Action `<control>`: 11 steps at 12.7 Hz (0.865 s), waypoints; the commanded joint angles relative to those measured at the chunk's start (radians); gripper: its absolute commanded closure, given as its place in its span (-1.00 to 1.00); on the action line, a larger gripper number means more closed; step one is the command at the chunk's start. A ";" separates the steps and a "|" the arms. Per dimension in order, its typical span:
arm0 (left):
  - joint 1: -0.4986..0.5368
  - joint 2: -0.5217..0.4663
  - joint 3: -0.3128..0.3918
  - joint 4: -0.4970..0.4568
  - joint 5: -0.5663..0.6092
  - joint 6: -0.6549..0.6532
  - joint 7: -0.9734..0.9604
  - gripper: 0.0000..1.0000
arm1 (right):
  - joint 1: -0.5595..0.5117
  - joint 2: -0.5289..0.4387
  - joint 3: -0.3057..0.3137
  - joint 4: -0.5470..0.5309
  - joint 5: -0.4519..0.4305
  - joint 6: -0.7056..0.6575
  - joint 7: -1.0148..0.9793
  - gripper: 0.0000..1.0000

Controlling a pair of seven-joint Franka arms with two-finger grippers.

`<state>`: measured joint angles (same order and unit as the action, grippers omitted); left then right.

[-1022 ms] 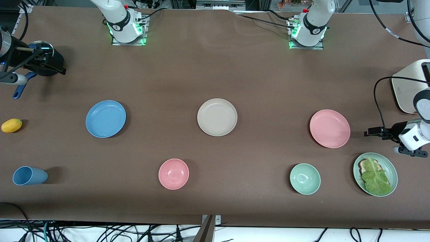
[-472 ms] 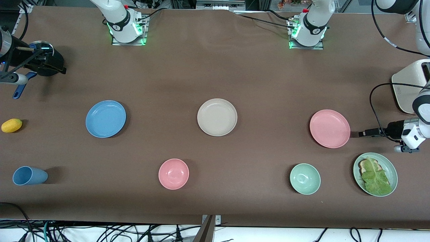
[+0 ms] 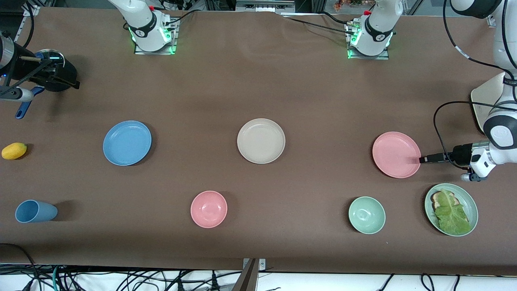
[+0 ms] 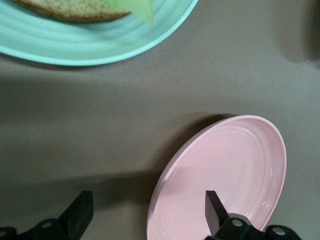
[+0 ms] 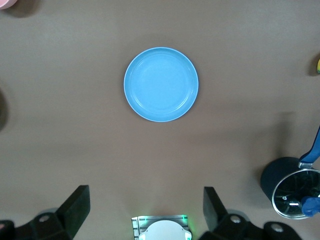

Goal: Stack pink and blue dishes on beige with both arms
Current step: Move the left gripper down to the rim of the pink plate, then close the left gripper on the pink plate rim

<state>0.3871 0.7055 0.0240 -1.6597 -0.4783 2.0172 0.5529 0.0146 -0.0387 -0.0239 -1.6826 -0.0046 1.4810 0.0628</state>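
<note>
Centrally, the beige plate (image 3: 261, 140) sits with bare brown table (image 3: 258, 81) all round; blue plate (image 3: 127, 142) and pink plate (image 3: 396, 154) flank it, well apart. The left gripper (image 3: 422, 160), fingers spread, straddles the pink rim. The right gripper (image 5: 145, 210) hovers released high up near the dark pot.

The bench (image 3: 282, 89) held four plates (image 3: 261, 140), two bowls (image 3: 209, 209), one blue cup (image 3: 35, 211), one yellow fruit (image 3: 14, 150), one dark pot (image 3: 56, 74) and one toaster (image 3: 486, 105).
</note>
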 commanded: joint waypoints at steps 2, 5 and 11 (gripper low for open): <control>-0.022 -0.095 -0.018 -0.158 -0.029 0.118 -0.001 -0.96 | 0.004 0.006 -0.004 0.023 -0.002 -0.021 0.008 -1.00; -0.022 -0.147 -0.039 -0.235 -0.031 0.162 -0.005 -0.97 | 0.004 0.006 -0.002 0.023 0.000 -0.021 0.009 -1.00; -0.024 -0.152 -0.055 -0.247 -0.028 0.184 -0.014 -0.21 | 0.004 0.008 -0.002 0.023 0.000 -0.019 0.008 -1.00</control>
<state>0.3677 0.5829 -0.0283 -1.8706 -0.4787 2.1766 0.5352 0.0147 -0.0386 -0.0239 -1.6826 -0.0046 1.4799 0.0629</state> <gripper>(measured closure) 0.396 0.000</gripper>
